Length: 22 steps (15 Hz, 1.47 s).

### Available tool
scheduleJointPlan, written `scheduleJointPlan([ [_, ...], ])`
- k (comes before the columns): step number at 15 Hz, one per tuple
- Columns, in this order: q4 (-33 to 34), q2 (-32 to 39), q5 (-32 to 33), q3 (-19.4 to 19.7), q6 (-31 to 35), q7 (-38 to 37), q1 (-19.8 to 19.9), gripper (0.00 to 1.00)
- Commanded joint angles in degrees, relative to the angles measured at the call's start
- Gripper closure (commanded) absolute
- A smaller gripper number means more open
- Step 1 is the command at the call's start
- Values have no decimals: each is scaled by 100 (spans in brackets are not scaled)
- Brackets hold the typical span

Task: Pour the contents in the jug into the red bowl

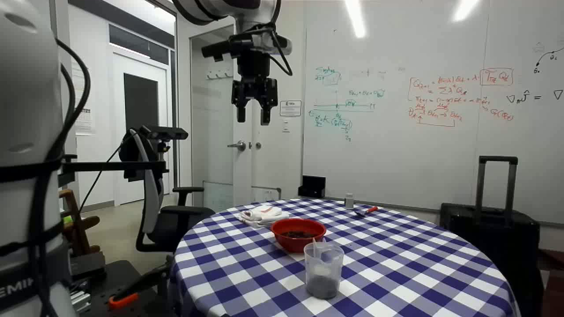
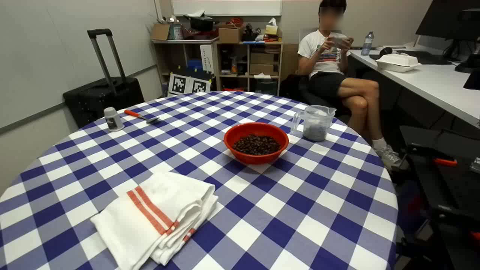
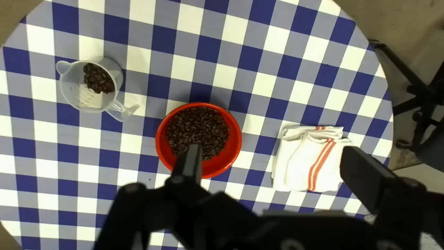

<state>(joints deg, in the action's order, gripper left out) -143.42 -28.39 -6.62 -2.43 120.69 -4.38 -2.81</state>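
The clear jug (image 1: 324, 268) stands upright on the table, also in an exterior view (image 2: 318, 116) and the wrist view (image 3: 74, 92). Its handle points toward the bowl. Its contents (image 3: 99, 78) are dark brown beans from above, greyish through the wall. The red bowl (image 1: 288, 242) stands beside the jug, apart from it, and holds dark beans. The bowl also shows in an exterior view (image 2: 258, 159) and the wrist view (image 3: 216, 168). My gripper (image 1: 253, 116) is open, empty and pointing down, high above the table. In the wrist view its fingers (image 3: 270, 152) are wide apart; one covers part of the bowl.
A folded white towel (image 2: 157, 210) with red stripes lies near the bowl. A small shaker (image 2: 113, 120) and a red-handled spoon (image 2: 142, 117) lie farther off on the round checkered table (image 1: 396, 264). A person (image 2: 324, 60) sits beyond the table. A black suitcase (image 1: 493, 233) stands beside it.
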Motion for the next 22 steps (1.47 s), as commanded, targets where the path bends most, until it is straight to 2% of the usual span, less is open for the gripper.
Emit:
scheduleJointPlan([
  [1, 11, 0, -2, -6, -15, 4, 9, 0],
  [5, 37, 468, 338, 51, 220, 402, 51, 0],
  [6, 74, 608, 371, 46, 258, 284, 96, 0],
  [7, 1, 291, 272, 22, 70, 192, 40, 0],
  [12, -21, 548, 335, 83, 140, 160, 146, 0],
  [19, 350, 1869, 1552, 346, 610, 632, 621, 0],
  [22, 479, 2375, 1614, 546, 946, 1333, 638, 0],
])
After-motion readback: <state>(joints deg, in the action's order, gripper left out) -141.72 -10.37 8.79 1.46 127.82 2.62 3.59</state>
